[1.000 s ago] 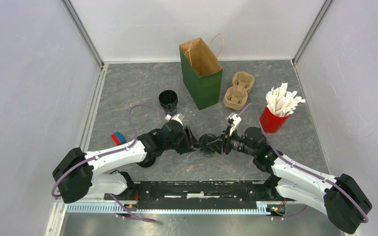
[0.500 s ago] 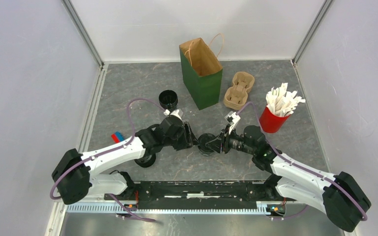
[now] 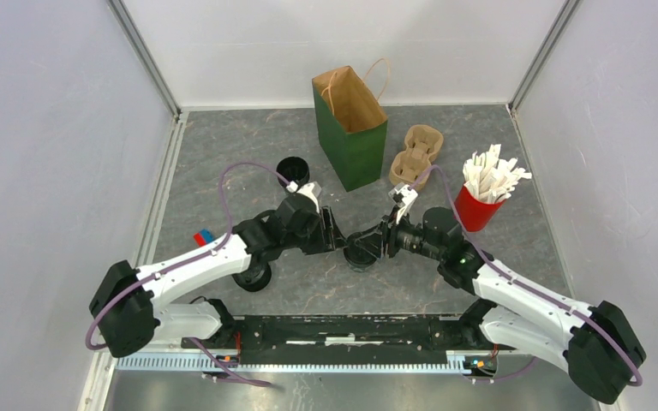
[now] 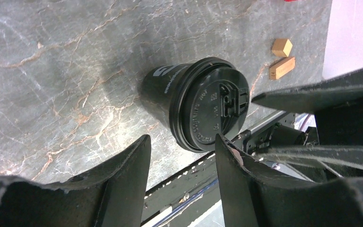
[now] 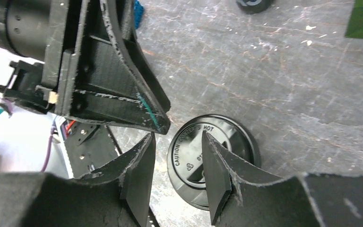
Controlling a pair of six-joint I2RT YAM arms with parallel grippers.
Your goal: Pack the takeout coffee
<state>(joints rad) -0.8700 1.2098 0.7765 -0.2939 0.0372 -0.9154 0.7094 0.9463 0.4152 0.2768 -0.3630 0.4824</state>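
Top external view: the small black disposable cup with its round black plastic lid (image 3: 361, 251) stands upright on the grey marbled table (image 3: 223, 163), well in front of the tall green paper bag (image 3: 351, 128), on the side nearer the arm bases. The left gripper (image 3: 343, 244) and right gripper (image 3: 380, 243) close in on it from opposite sides.

Both wrist views show the jaws parted and gripping nothing. The left fingers (image 4: 127, 175) sit short of the cup with bare table between them. The right fingers (image 5: 215, 175) hang above the lid, which shows through the gap.

A 2nd black cup (image 3: 292, 169) stands left of the bag's base; whether it carries a lid I cannot tell. The tan moulded-pulp carrier (image 3: 415, 157) lies just right of the bag.

The lid looks seated, so capping seems done and the step in hand is probably taking up this 1 cup. Next, 1 gripper needs to straddle the cup wall below the lid rim and close squarely, while the other backs clear. The lift then has to stay upright all the way to the bag.
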